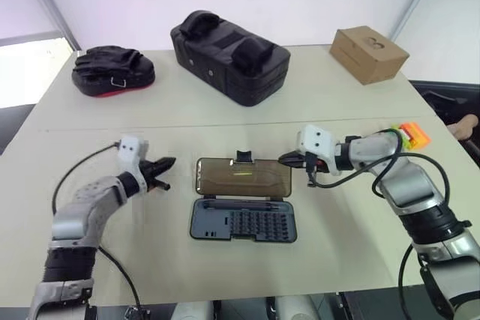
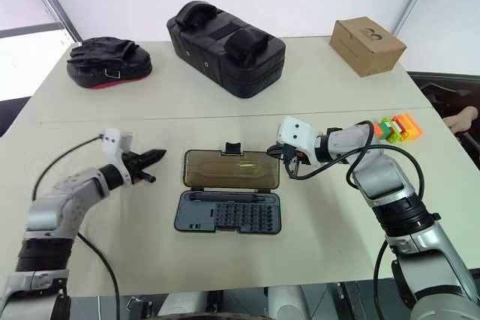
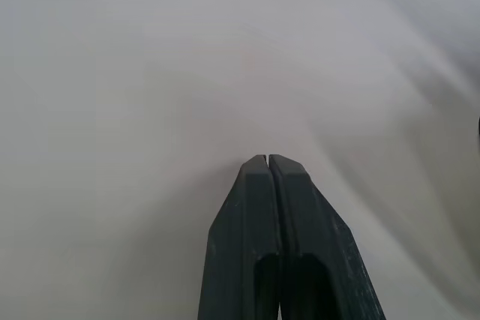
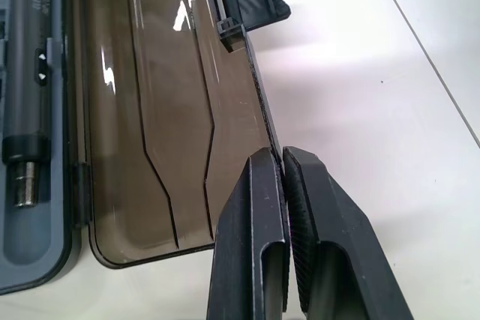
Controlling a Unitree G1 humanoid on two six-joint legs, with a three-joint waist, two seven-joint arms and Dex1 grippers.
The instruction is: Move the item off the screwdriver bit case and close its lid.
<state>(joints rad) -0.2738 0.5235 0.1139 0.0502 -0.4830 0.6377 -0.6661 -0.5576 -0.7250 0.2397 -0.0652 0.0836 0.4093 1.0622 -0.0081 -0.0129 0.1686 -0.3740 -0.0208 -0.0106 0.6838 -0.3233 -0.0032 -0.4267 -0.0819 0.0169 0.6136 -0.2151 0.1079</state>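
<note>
On the tabletop (image 1: 90,140), mid-front: case (image 1: 244,220) lies open, grey tray with bit rows and slim driver nearest the robot.
Lid: lid (image 1: 244,178) folded flat on the tabletop behind the tray, smoky brown, black latch tab (image 1: 244,157) on its far long edge.
Bricks: bricks (image 2: 395,127) off the case, on the tabletop well to the right, just beyond the right forearm; orange, green, yellow.
Left pincer: left pincer (image 1: 166,163) fingers pressed together, holding nothing; sits left of the lid, apart from it, tips aimed toward the lid's left end. Left wrist view has the closed fingers (image 3: 255,215) over bare tabletop.
Right pincer: right pincer (image 1: 288,160) fingers together at the lid's right short edge. Right wrist view puts the tips (image 4: 262,185) right at that edge; can't tell if the edge is nipped between them or only touched.
Back left: flat black pad (image 1: 112,71) with red underside.
Back centre: big black padded bag (image 1: 229,55).
Back right: brown cardboard box (image 1: 369,53).
</note>
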